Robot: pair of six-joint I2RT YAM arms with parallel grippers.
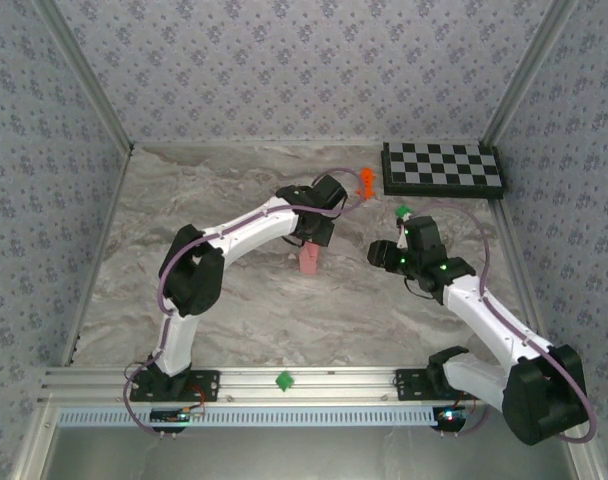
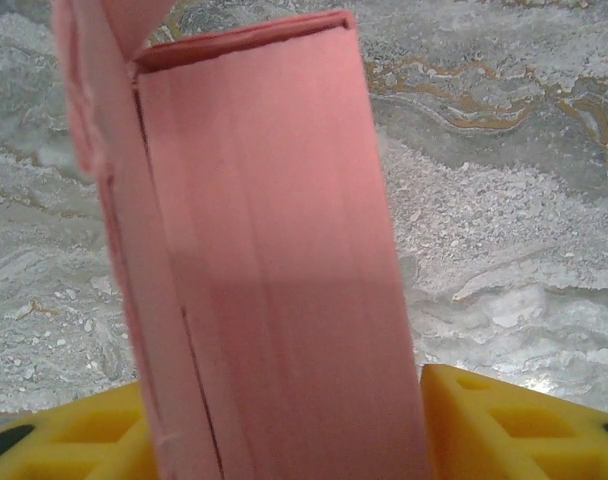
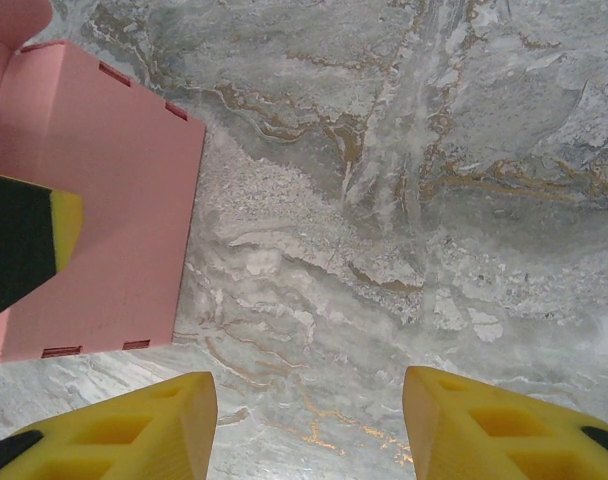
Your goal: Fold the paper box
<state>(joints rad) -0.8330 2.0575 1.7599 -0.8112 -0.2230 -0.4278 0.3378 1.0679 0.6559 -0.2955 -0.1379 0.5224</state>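
Top external view, starting at 9 o'clock: the left arm (image 1: 234,232) reaches from its base at 7 o'clock to the middle of the marbled worktop (image 1: 184,290). The left jaws hang over the paper box (image 1: 309,261), a pink card piece standing on end at 6 o'clock of the wrist. Left wrist view gives the grip. The box rises between the yellow fingers (image 2: 509,425) and its broad panel fills the gap from one pad to the other, so the left jaws are clamped on the card. A loose flap (image 2: 89,90) leans off at 11 o'clock of the panel. Holding the box upright by its body, I judge, leaves that flap and the open edges free for the other arm to push.

At 3 o'clock of the box, near but apart from it, the right arm (image 1: 484,310) points its wrist toward the card. Right wrist view shows the right jaws apart, fingers (image 3: 499,420) with bare worktop between them and nothing held. The box lies at 9 to 10 o'clock of that view, its slotted face toward the camera. Open and facing the box, the right jaws seem placed to come in on a flap.

Farther right, an orange toy (image 1: 364,182), a green toy (image 1: 404,212) and a checkerboard (image 1: 444,168) sit at 12 to 1 o'clock, away from the folding.
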